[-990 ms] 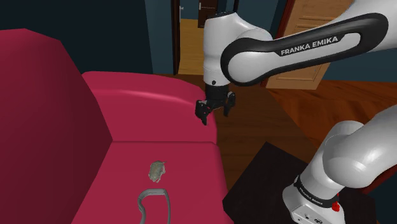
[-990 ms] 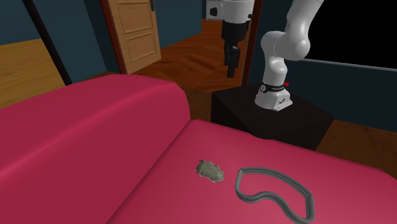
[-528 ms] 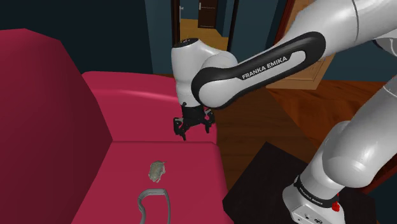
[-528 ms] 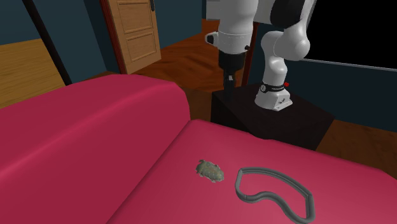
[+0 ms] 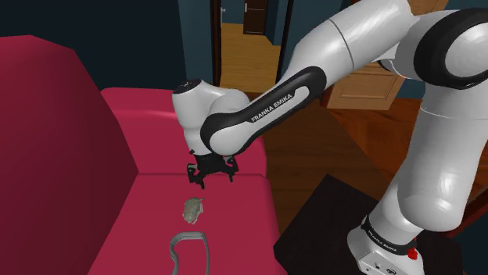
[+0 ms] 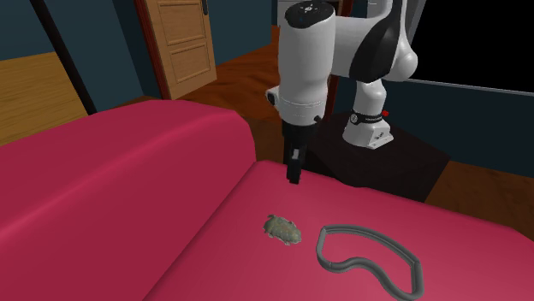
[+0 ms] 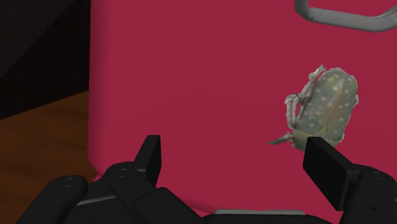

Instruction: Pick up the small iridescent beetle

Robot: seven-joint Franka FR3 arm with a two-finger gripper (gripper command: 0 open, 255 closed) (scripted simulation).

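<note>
Fingers (image 7: 151, 154) of the gripper (image 5: 209, 173) stand wide apart, clasping nothing, near the pale green speckled beetle (image 7: 324, 102), which lies on the red sofa seat (image 5: 235, 226) (closer to one fingertip), a grey loop (image 6: 368, 261) just beside it.

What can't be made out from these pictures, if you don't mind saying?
Loop: shoulder view, the bottom edge cuts off its near end.
Gripper: second exterior view, side-on, one finger hides the other, so their gap is unreadable there.
Beetle: shoulder view, too small to show legs or markings.
</note>
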